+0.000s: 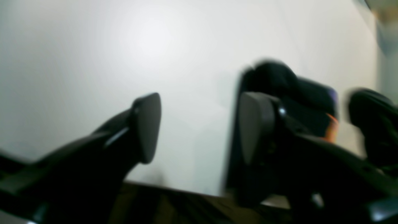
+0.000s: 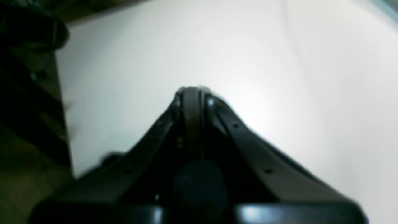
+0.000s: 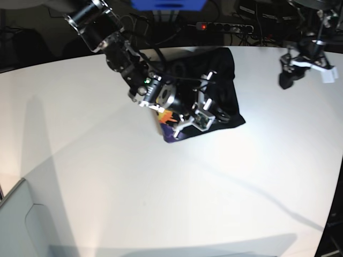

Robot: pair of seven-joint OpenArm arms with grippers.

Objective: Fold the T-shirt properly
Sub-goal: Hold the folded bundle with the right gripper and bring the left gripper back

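Work surface: a broad white round-edged table [image 3: 107, 176].

Workpiece: the large black cloth T-shirt [image 3: 225, 69] lies folded into a rough, compact rectangle at the far middle of the table. A patch of orange and purple print shows at its near left corner. The fold is not yet flat or squared.

Handling: treat the cloth as light, soft and limp. It will likely sag and drag when lifted and hold no shape of its own. Grasp it at an outer hem or corner, pinching through one layer only. Smooth it before making any further fold.

Right gripper [image 2: 192, 93]: the jaws are pressed together. In the base view it hangs over the near edge of the shirt. The wrist view shows no cloth between the jaws. Whether it touches the shirt cannot be told.

Left gripper [image 1: 200, 127]: the jaws stand wide apart with nothing between them. It is raised over bare table, well apart from the shirt.
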